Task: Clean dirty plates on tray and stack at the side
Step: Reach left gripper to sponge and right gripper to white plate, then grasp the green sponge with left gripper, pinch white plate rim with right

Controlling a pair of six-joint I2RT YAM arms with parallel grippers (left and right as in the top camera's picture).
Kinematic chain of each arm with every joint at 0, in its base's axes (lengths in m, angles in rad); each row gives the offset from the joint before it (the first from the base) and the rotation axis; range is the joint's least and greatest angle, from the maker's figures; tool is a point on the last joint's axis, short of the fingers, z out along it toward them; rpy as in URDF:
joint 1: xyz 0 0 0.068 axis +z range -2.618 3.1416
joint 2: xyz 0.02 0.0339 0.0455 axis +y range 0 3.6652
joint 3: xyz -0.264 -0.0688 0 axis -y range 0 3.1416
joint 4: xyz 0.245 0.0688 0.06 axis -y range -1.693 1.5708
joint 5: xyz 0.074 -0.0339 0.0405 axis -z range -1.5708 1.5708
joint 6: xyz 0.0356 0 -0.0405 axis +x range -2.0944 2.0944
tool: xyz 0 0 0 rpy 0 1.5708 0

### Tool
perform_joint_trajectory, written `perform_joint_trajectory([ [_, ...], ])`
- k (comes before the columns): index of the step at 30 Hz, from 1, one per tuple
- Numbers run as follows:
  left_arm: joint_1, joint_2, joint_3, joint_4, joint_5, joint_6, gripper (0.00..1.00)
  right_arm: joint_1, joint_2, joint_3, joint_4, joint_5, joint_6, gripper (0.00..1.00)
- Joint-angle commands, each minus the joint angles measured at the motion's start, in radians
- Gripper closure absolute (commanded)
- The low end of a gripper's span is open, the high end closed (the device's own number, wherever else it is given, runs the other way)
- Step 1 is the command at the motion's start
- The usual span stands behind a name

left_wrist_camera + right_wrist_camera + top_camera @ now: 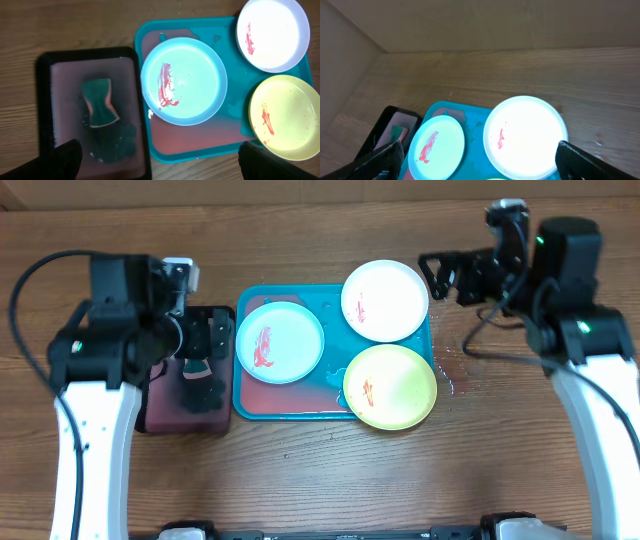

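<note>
overhead: my left claw (212, 342) over black tray (165, 415), just left of the tray (242, 402); right claw (435, 277) just right of white plate (385, 300).
left wrist: claw wide, empty; sponge (100, 102) under me, long axis near-far; light blue plate (183, 80) close right, round, no axis.
right wrist: claw wide, empty; white plate below; 3 plates smeared; I judge the left arm nearer the sponge.

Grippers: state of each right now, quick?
Left gripper: jaws open, holding nothing.
Right gripper: jaws open, holding nothing.
</note>
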Motion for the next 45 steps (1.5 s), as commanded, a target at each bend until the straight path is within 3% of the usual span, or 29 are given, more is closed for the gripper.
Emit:
perform_joint_trajectory([
  [1,0.004,0.071,0.025,0.010,0.063,-0.024,0.00,0.044,0.099,0.021,0.047,-0.038,0.049,0.02],
  [4,0.008,0.119,0.025,0.010,0.030,-0.063,0.00,0.100,0.189,0.036,0.068,0.002,0.082,0.05],
  [7,0.025,0.154,0.025,-0.001,-0.151,-0.244,0.00,0.171,0.290,0.102,0.023,0.050,0.102,0.08],
  [9,0.035,0.159,0.025,-0.004,-0.231,-0.298,0.00,0.219,0.350,0.163,-0.030,0.108,0.111,0.11],
  [13,0.054,0.159,0.029,0.000,-0.339,-0.343,0.00,0.304,0.452,0.263,-0.102,0.233,0.162,0.21],
  [20,0.071,0.163,0.028,0.019,-0.412,-0.342,0.00,0.397,0.603,0.275,-0.104,0.335,0.311,0.45],
  [35,0.083,0.169,0.024,0.035,-0.429,-0.343,0.03,0.485,0.791,0.275,-0.100,0.352,0.413,0.69],
  [42,0.083,0.239,0.024,0.034,-0.422,-0.342,0.07,0.488,0.806,0.271,-0.100,0.370,0.428,0.94],
  [45,0.083,0.296,0.024,0.034,-0.389,-0.341,0.09,0.492,0.806,0.262,-0.099,0.392,0.446,0.96],
])
